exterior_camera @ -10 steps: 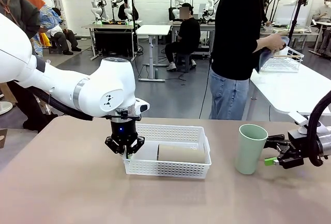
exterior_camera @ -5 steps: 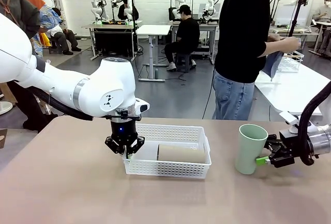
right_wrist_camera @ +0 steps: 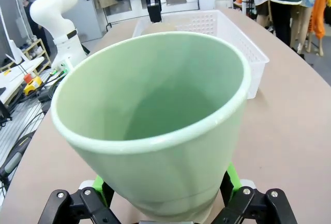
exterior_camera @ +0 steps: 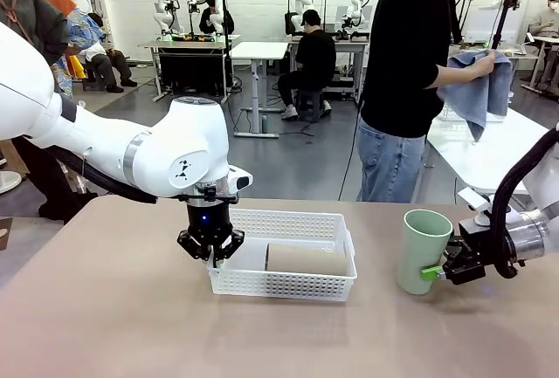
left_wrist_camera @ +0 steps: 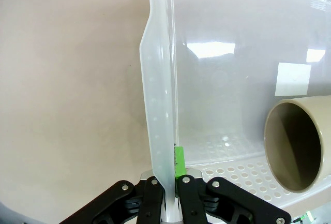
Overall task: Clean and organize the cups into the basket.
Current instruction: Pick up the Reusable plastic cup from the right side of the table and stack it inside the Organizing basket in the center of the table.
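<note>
The white basket (exterior_camera: 288, 284) sits mid-table with one tan-brown cup (exterior_camera: 307, 259) lying on its side in it. My left gripper (exterior_camera: 212, 254) is shut on the basket's left end wall (left_wrist_camera: 159, 105). In the left wrist view the tan cup's (left_wrist_camera: 297, 146) open mouth faces the camera. A pale mint green cup (exterior_camera: 423, 250) stands upright to the right of the basket. My right gripper (exterior_camera: 436, 272) is open with its fingers on either side of the cup's lower part. The right wrist view has green pads (right_wrist_camera: 231, 178) flanking the green cup (right_wrist_camera: 155, 110).
A person stands beyond the far edge, turned to a white side table (exterior_camera: 489, 155) and holding a blue cloth (exterior_camera: 480, 90). Bare tabletop lies in front of the basket and at the left. In the right wrist view the basket (right_wrist_camera: 222, 27) lies beyond the green cup.
My right gripper has slid left until its fingers straddle the green cup's lower part. The person has lifted the blue cloth. The left gripper and basket have not moved.
</note>
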Robot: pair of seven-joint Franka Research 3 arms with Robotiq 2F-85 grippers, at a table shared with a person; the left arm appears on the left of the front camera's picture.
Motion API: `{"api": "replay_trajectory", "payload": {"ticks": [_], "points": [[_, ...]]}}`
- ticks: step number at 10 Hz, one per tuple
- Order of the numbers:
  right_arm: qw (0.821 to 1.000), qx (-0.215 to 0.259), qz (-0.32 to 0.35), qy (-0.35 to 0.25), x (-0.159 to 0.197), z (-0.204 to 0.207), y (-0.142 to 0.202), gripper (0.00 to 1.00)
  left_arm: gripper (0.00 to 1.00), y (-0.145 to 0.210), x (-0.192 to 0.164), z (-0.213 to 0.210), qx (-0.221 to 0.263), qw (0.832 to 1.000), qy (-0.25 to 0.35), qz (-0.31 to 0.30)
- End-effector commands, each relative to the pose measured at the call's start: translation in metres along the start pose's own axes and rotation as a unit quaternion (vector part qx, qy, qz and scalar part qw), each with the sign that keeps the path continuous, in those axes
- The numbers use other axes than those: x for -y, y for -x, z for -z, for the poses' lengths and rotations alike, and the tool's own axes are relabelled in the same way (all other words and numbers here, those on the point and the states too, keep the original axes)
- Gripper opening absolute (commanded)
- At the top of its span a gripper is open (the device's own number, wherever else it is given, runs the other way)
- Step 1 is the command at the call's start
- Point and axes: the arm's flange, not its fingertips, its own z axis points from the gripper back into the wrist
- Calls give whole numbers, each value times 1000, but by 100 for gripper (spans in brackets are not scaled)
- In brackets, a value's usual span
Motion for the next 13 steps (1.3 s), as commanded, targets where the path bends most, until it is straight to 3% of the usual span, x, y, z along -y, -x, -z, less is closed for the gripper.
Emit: {"api": "replay_trajectory", "payload": {"ticks": [1,2,3,4,6,7,11,13], "points": [[1000,-10,-15,-15,2,7,4,94,0,1,0,0,0,1000,1,-1],[999,-11,-20,-23,2,9,4,41,0,1,0,0,0,1000,1,-1],[999,-13,-21,-26,2,9,5,34,0,1,0,0,0,1000,1,-1],[999,-12,-22,-28,1,8,5,0,0,1,0,0,0,1000,1,-1],[999,-11,-21,-27,2,7,6,0,0,1,0,0,0,1000,1,-1],[1000,-9,-19,-16,-4,4,1,23,0,1,0,0,0,1000,1,-1],[998,-28,-16,47,-90,-29,-102,23,0,1,0,0,0,1000,1,-1],[997,-35,-10,73,-115,-41,-144,23,0,1,0,0,0,1000,1,-1]]}}
